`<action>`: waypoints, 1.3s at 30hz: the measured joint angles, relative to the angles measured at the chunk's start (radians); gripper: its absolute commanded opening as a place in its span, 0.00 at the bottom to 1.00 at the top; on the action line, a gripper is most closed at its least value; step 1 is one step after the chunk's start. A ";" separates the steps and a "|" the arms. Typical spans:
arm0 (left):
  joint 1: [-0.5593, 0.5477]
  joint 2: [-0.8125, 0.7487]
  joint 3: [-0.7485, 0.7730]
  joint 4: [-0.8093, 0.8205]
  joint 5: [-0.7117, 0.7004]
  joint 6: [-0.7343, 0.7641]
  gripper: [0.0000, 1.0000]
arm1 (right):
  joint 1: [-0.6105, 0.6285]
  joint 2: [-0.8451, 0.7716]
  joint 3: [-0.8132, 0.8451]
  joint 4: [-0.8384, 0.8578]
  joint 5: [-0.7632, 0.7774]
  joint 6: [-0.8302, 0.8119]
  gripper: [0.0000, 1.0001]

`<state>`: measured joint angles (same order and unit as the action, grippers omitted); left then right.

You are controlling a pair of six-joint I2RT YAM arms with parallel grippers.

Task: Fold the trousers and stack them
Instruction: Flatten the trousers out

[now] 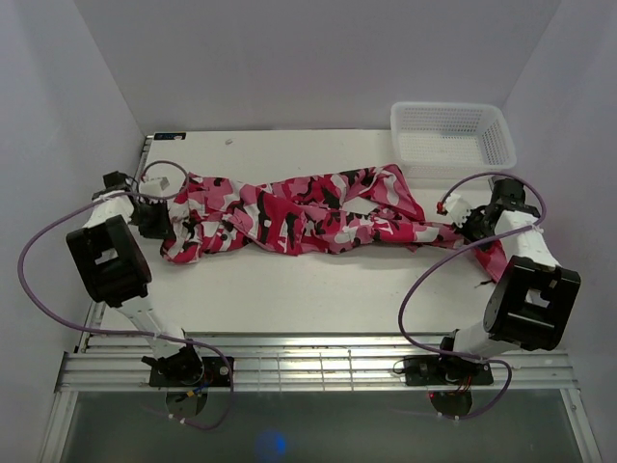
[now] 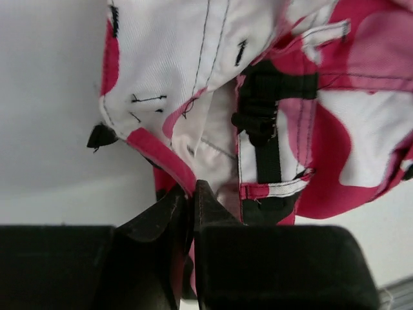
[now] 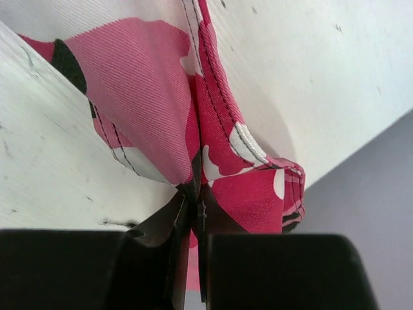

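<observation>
The trousers (image 1: pixel 299 214), seemingly soft, light and limp, are lying stretched across the table (image 1: pixel 289 299), with the left gripper (image 2: pixel 192 197) pinching shut on the waistband edge and the right gripper (image 3: pixel 197 203) clamping shut on a leg end.

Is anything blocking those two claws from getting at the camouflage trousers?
Nothing visible. The left gripper and the right gripper each pinch an end of the trousers; the white basket sits at the far right corner.

Left claw (image 2: pixel 192 188), right claw (image 3: pixel 195 194): both closed
</observation>
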<state>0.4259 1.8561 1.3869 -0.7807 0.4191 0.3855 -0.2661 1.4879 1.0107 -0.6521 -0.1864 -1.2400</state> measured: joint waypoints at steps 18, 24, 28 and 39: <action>0.031 -0.057 0.340 -0.157 0.241 0.161 0.82 | -0.043 -0.011 0.195 -0.228 -0.166 -0.084 0.95; -0.092 0.124 0.542 -0.148 0.270 0.105 0.82 | -0.041 0.060 0.195 -0.280 -0.174 -0.151 0.98; -0.152 0.289 0.584 -0.135 0.269 0.029 0.81 | -0.041 0.093 0.179 -0.296 -0.166 -0.182 0.97; -0.176 0.338 0.423 -0.094 0.240 -0.088 0.65 | -0.041 0.087 -0.019 -0.253 -0.106 -0.244 0.88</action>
<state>0.2497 2.1937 1.8103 -0.8745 0.6590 0.2974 -0.3073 1.5749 0.9913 -0.9054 -0.2924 -1.4837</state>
